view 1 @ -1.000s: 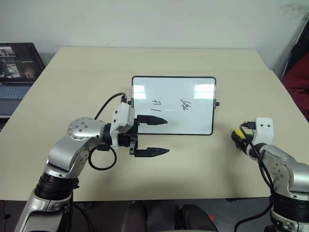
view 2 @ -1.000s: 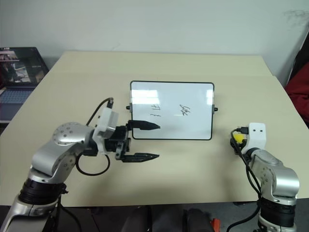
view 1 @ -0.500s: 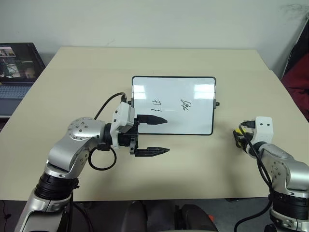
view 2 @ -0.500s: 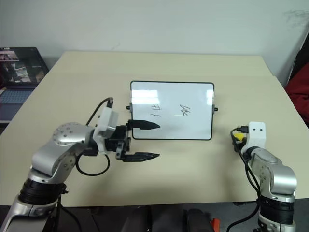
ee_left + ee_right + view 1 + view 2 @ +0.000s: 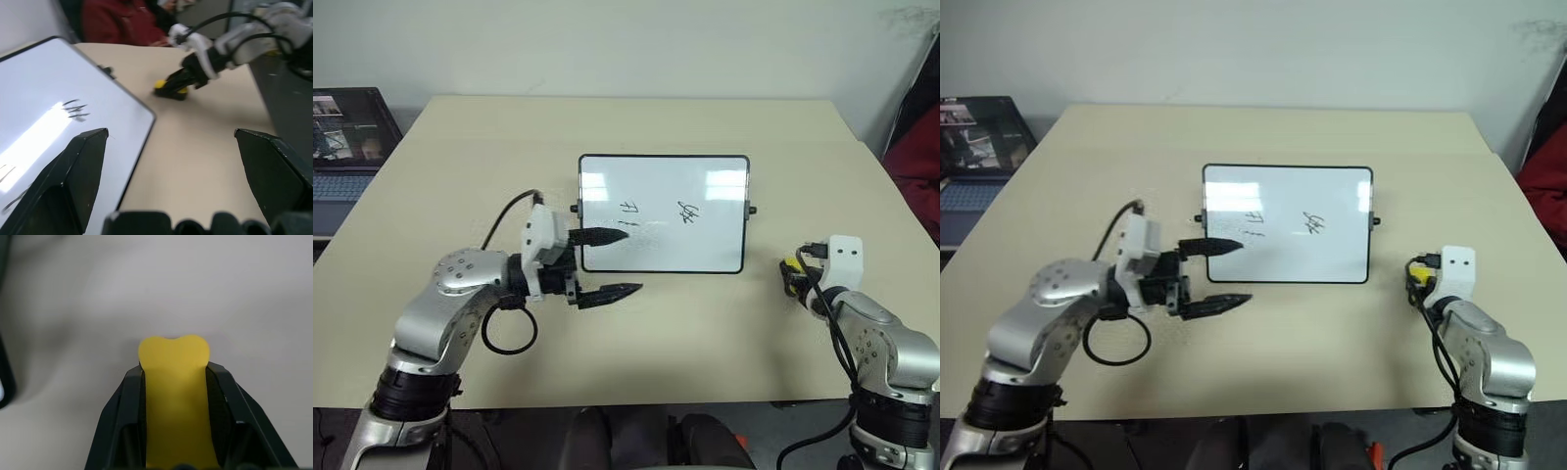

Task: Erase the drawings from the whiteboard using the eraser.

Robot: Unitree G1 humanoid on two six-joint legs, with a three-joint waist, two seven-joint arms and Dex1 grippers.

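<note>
Here, a beige table (image 5: pixel 705 323) meets a pale wall, a laptop (image 5: pixel 347 132) off its left edge. The whiteboard (image 5: pixel 664 212) lies mid-table bearing 2 drawings (image 5: pixel 658 209). The left gripper (image 5: pixel 609 262) points level toward the board's left edge, fingers spread. The right gripper (image 5: pixel 176 377) squeezes the yellow eraser (image 5: pixel 174 396) right of the board.

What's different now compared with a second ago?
The left gripper, open, drew back toward the robot's left, so its upper finger covers less of the whiteboard. The right gripper closed on the eraser. The board and drawings stayed put.
</note>
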